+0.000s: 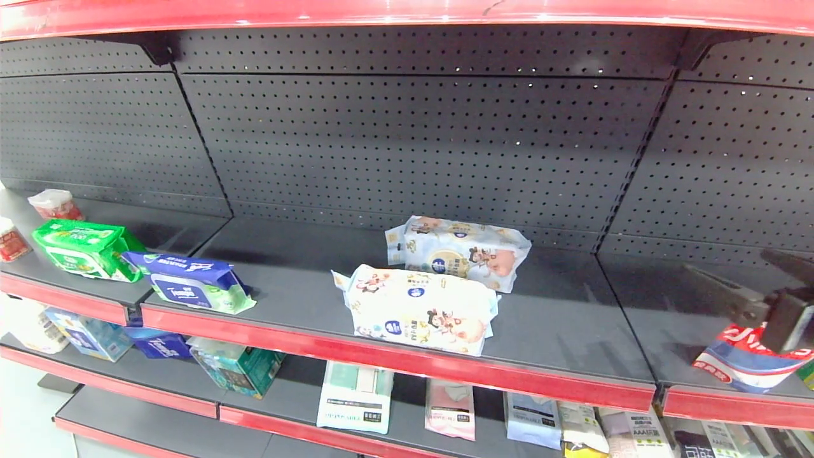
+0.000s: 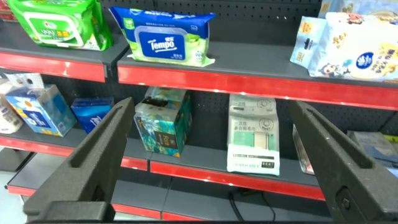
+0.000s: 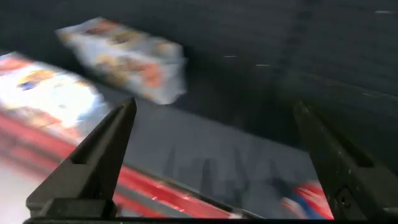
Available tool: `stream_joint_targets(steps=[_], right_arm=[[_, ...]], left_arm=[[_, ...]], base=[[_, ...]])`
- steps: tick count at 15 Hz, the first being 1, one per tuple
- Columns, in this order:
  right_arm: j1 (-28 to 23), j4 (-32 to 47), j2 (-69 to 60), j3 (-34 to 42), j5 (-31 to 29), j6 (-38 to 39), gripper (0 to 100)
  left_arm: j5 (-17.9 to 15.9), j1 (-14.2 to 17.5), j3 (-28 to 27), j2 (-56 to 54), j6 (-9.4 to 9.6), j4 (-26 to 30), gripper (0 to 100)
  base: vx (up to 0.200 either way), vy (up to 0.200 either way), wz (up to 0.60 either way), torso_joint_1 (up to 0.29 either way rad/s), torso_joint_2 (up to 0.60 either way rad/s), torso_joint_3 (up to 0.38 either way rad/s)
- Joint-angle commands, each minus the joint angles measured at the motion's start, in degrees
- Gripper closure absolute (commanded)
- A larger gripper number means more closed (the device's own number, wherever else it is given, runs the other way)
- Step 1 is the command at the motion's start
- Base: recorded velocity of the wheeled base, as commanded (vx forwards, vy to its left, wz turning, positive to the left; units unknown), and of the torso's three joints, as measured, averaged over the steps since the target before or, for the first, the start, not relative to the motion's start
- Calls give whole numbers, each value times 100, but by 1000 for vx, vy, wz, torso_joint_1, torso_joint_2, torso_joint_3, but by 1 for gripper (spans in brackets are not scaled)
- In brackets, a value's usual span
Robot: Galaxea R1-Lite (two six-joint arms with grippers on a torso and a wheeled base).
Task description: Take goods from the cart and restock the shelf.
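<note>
Head view: red-and-blue pack (image 1: 741,362) lies on the shelf (image 1: 572,318) at 4 o'clock, with my right gripper (image 1: 783,321) just above it. Cartoon-print packs (image 1: 423,308) sit at centre.
Left wrist view: left gripper (image 2: 211,106) is spread wide and empty.
Right wrist view: fingers are wide apart, nothing held.
Judgement: this pack looks delivered; more restocking likely remains.

Our left pincer (image 2: 211,162), built of two dark grey wedge-shaped fingers (image 2: 93,165), is spread wide apart. Our right pincer (image 3: 214,162), of the same dark build, is spread just as wide. Our right arm (image 1: 783,318) comes in at the far right edge of the head view.
</note>
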Motion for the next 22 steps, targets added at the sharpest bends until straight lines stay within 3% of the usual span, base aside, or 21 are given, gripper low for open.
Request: stream_joint_targets(steps=[1,2,3,7,10,11,13,15,22], right_arm=[[-1335,12,-992,580,-17,-67,0],[-2029,12,-1167,896,-17,-76,0],[-2381,12,-1290,1186,0,-85,0],[-2451,170,-2363,2311,343,-41,0],[-2065,2596,-4806,2250,1547,-15,0],[-2003,3220,-5131,2004,1486,12,0],[-2038,3009,-5342,2092,1029,-15,0],[-2038,2736,-5325,2180,-281,-15,0],[-1942,2833,-5316,2303,378,231,0]], left_arm=[[4,-31,0,96,0,-4,0],[4,-22,0,96,0,-4,0],[4,-22,0,96,0,-4,0],[4,-22,0,87,-9,-4,0],[4,-22,0,78,0,-4,0],[4,-22,0,78,-9,-4,0],[4,-22,0,78,0,-4,0],[4,-22,0,78,0,-4,0],[4,-22,0,69,0,-4,0]], base=[[0,0,0,0,0,0],[0,0,0,0,0,0],[0,0,0,0,0,0],[0,0,0,0,0,0],[0,0,0,0,0,0],[0,0,0,0,0,0],[0,0,0,0,0,0],[0,0,0,0,0,0],[0,0,0,0,0,0]])
